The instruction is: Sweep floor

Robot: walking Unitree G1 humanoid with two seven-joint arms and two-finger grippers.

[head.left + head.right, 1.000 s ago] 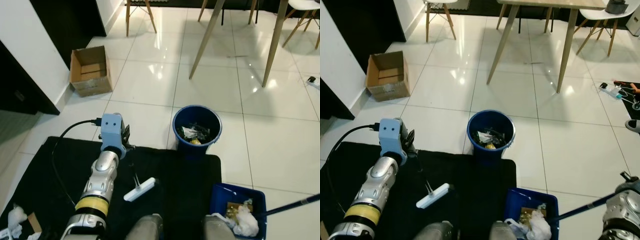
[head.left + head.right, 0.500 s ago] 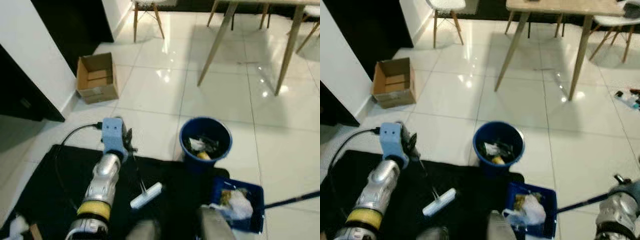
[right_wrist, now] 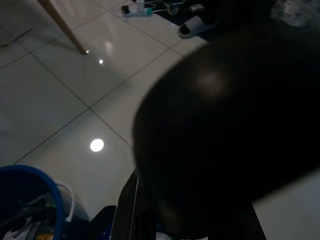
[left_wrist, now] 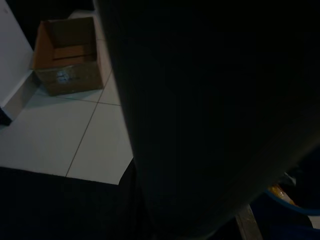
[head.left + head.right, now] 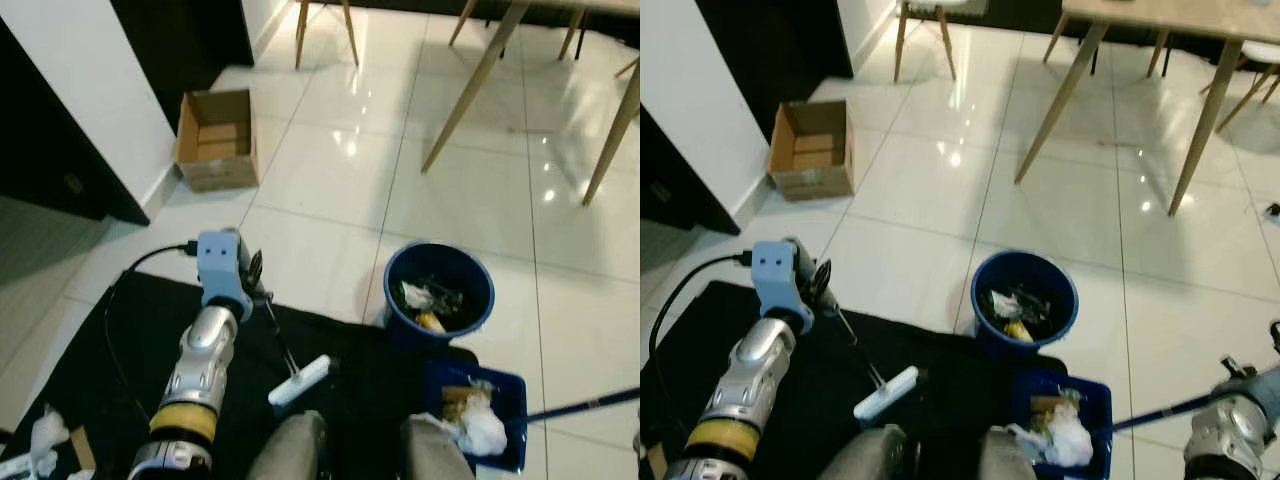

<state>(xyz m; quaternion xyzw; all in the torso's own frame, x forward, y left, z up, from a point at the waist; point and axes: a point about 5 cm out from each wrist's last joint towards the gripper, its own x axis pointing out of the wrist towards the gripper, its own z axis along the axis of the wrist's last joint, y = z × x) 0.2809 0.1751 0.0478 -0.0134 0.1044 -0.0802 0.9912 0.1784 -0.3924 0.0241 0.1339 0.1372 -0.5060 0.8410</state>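
Observation:
My left gripper [image 5: 252,276] is shut on the thin dark handle [image 5: 277,335] of a small brush. Its white head [image 5: 302,380] rests on the black mat [image 5: 110,340]. A blue dustpan [image 5: 512,388] lies at the mat's right edge, holding white crumpled paper and scraps [image 5: 477,430]. The pan's long dark handle [image 5: 1160,412] runs right to my right gripper [image 5: 1232,405], which is shut on it. Just beyond the pan stands a round blue bin [image 5: 430,335] with rubbish inside.
An open cardboard box [image 5: 217,138] sits by the white wall at far left. Wooden table legs [image 5: 470,85] and chair legs stand further back on glossy white tiles. White scraps [image 5: 45,430] lie on the mat's near left corner. My own legs show at the bottom.
The whole view has shifted as the camera moved. The dustpan now sits closer to the blue bin. Both grippers keep their holds.

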